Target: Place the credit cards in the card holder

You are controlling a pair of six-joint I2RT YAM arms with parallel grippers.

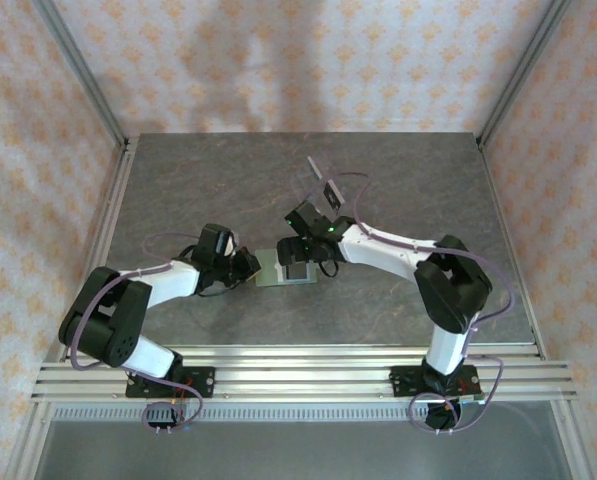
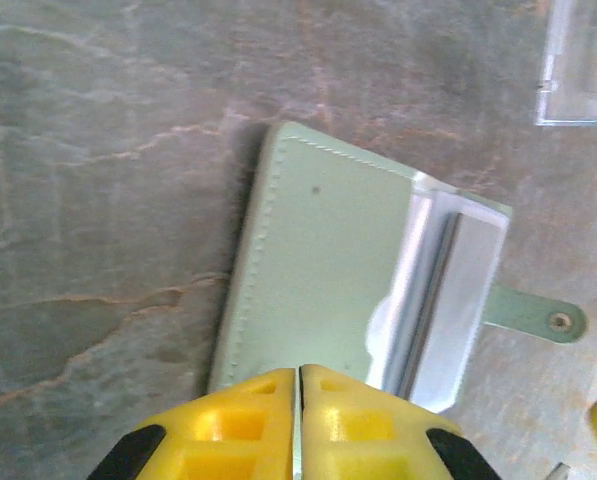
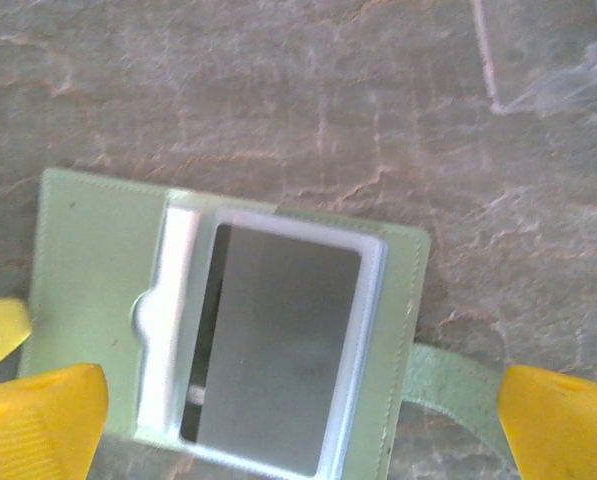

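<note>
The sage-green card holder lies open on the table, its snap tab pointing right. A grey credit card sits in its pale inner pocket, with the edge of a darker card behind it. My right gripper hangs open right over the holder, one finger on each side, holding nothing. My left gripper is shut, its yellow tips over the near edge of the holder's plain flap. From above, both grippers meet at the holder.
A clear plastic stand stands on the grey table just behind the right wrist, and its corner shows in the left wrist view. Frame posts and patterned walls ring the table.
</note>
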